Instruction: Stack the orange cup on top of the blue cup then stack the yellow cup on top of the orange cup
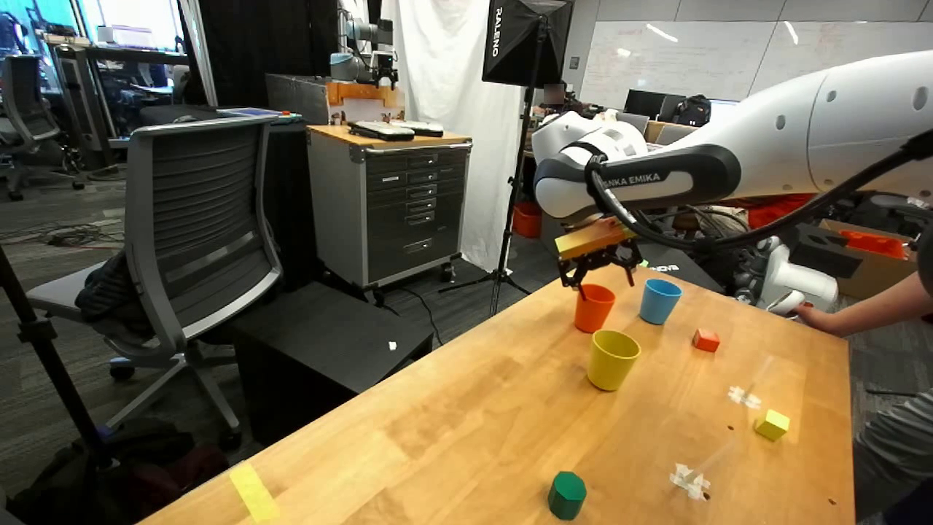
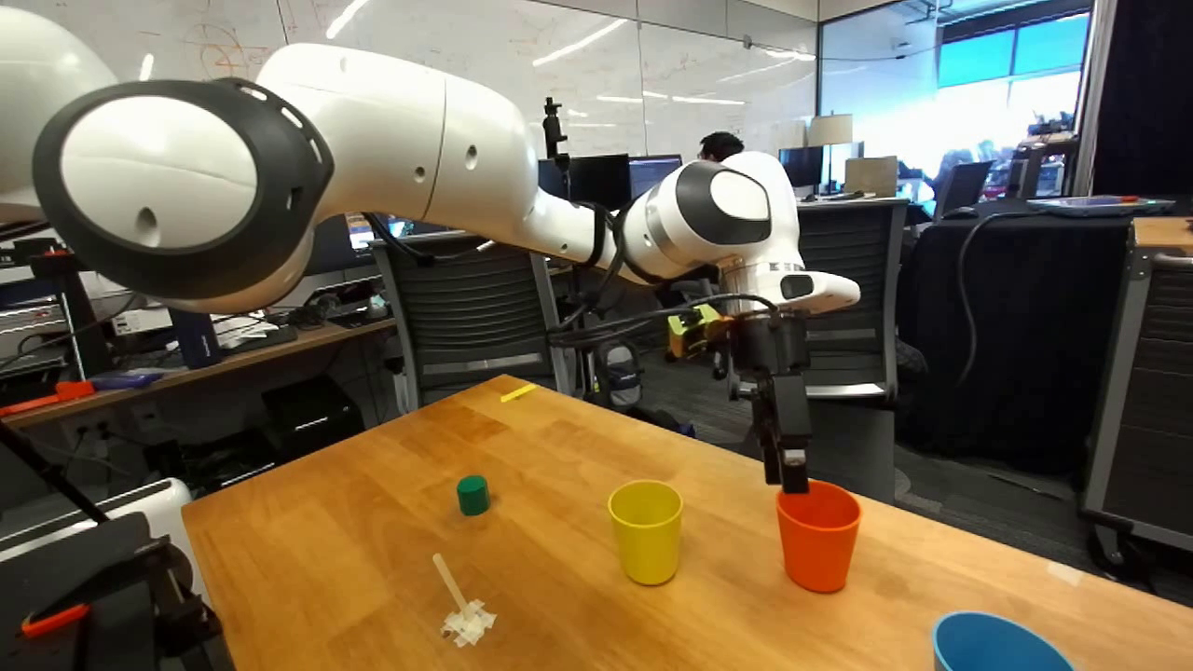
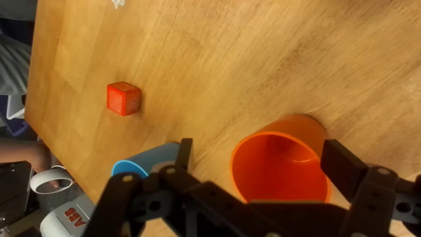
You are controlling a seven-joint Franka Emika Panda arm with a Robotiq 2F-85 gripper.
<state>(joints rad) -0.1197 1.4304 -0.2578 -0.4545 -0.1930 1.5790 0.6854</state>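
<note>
The orange cup [image 1: 595, 312] stands upright on the wooden table, also seen in an exterior view [image 2: 819, 545]. My gripper [image 1: 606, 288] is open just above its rim. In the wrist view the gripper [image 3: 257, 144] has its fingers wide apart, with the orange cup [image 3: 279, 164] between them, nearer the right finger. No firm grip shows. The blue cup [image 1: 660, 302] stands upright beside the orange cup; in the wrist view it [image 3: 148, 159] is partly hidden behind the left finger. The yellow cup [image 1: 612, 361] stands upright near the orange cup, also in an exterior view [image 2: 646, 536], and is out of the wrist view.
A small red block [image 1: 705, 340] lies near the blue cup. A yellow block [image 1: 772, 424] and a green cylinder [image 1: 567, 496] are farther off on the table [image 1: 452, 408]. A stick is taped [image 2: 468, 623] to the tabletop. A person's arm [image 1: 824, 321] is by the table edge.
</note>
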